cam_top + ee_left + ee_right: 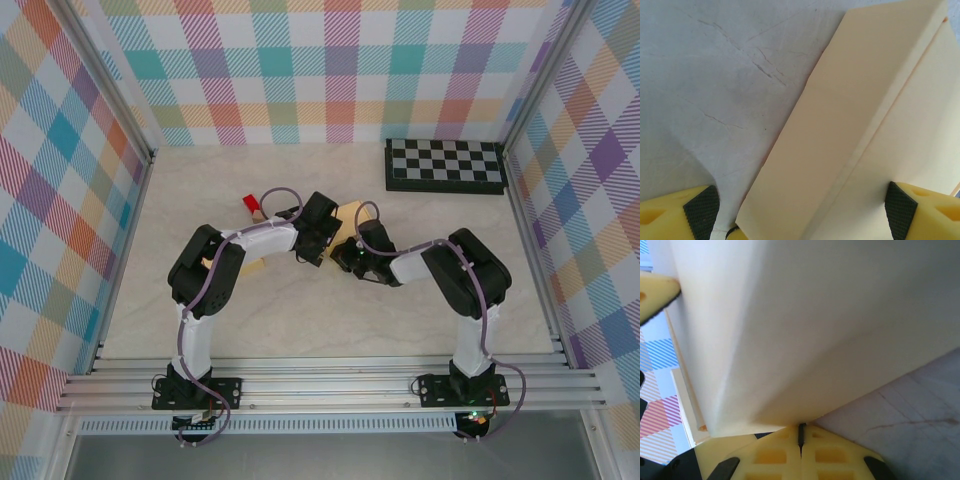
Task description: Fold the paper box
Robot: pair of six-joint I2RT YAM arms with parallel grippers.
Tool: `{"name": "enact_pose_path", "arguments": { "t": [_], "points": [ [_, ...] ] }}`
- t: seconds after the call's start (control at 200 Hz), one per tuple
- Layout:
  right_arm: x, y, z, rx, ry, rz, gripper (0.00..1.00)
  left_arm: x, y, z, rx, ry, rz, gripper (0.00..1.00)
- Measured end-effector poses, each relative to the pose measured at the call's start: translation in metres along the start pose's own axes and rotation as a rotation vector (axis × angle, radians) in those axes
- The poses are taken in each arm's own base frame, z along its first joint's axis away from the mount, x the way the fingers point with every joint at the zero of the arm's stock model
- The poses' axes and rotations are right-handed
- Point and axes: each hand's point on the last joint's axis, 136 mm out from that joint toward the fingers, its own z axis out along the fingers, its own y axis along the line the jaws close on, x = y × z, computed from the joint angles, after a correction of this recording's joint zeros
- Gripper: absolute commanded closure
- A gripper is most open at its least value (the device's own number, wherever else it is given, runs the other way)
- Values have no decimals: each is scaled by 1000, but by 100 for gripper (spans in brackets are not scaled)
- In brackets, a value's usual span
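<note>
The pale marbled table (330, 320) lies between checked walls (60, 200), with the two arms bent in toward its middle. A black-and-white checkerboard (445, 165) lies flat at the far right, well apart from the arms. The cream paper box (349, 214) sits at the table's centre between the two wrists, partly hidden under them. In the left wrist view its creased panels (850, 130) slant across the table. The left gripper (800, 212) stands spread wide, one padded finger (702, 210) on either side of the box's near end. The right gripper (801, 432) is pressed together, and the box's lower corner (790, 340) reaches its tips. Whether paper is nipped there I cannot tell. A small red block (250, 205) lies just beyond the left arm.
</note>
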Motion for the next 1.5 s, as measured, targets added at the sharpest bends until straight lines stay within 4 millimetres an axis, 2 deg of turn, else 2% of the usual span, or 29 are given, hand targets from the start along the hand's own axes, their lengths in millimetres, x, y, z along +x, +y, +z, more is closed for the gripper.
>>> {"name": "enact_pose_path", "arguments": {
  "t": [0.135, 0.21, 0.285, 0.405, 0.495, 0.6, 0.68, 0.795, 0.955, 1.055, 1.125, 1.22, 1.325, 1.4, 1.5],
  "points": [
    [-2, 0, -3, 11, -11, -2, 92, 0, -1, -1, 0, 0, 10, 13],
    [-9, -3, -14, 37, -44, -11, 91, 0, -3, -3, -2, 0, 27, 13],
    [-23, 0, -34, 54, -88, -34, 90, 0, -8, -6, 1, 0, 48, 14],
    [-42, 21, -76, 44, -162, -115, 90, 1, -13, -9, -15, 2, 99, 13],
    [-44, 32, -104, 47, -194, -187, 89, 0, -15, -14, -43, 3, 149, 13],
    [-43, 29, -130, 87, -212, -254, 88, -1, -14, -20, -83, 5, 226, 12],
    [-42, 20, -142, 125, -209, -283, 88, -4, -16, -28, -104, 5, 296, 11],
    [-47, -1, -154, 181, -215, -282, 88, -7, -43, -46, -64, 2, 424, 12],
    [-57, -25, -157, 212, -201, -242, 91, -20, -111, -82, 123, 17, 619, 14],
    [-65, -33, -151, 203, -187, -217, 92, -39, -151, -91, 227, 9, 742, 19],
    [-67, -40, -143, 206, -171, -202, 92, -54, -174, -84, 285, 2, 833, 20],
    [-68, -49, -131, 213, -138, -180, 93, -65, -183, -62, 314, 23, 935, 22],
    [-70, -53, -119, 209, -115, -165, 93, -70, -175, -27, 314, 81, 999, 24],
    [-72, -54, -112, 202, -105, -159, 93, -65, -165, -3, 312, 138, 1023, 25],
    [-76, -54, -103, 195, -94, -150, 93, -56, -155, 16, 317, 206, 1027, 28]
  ]
}}
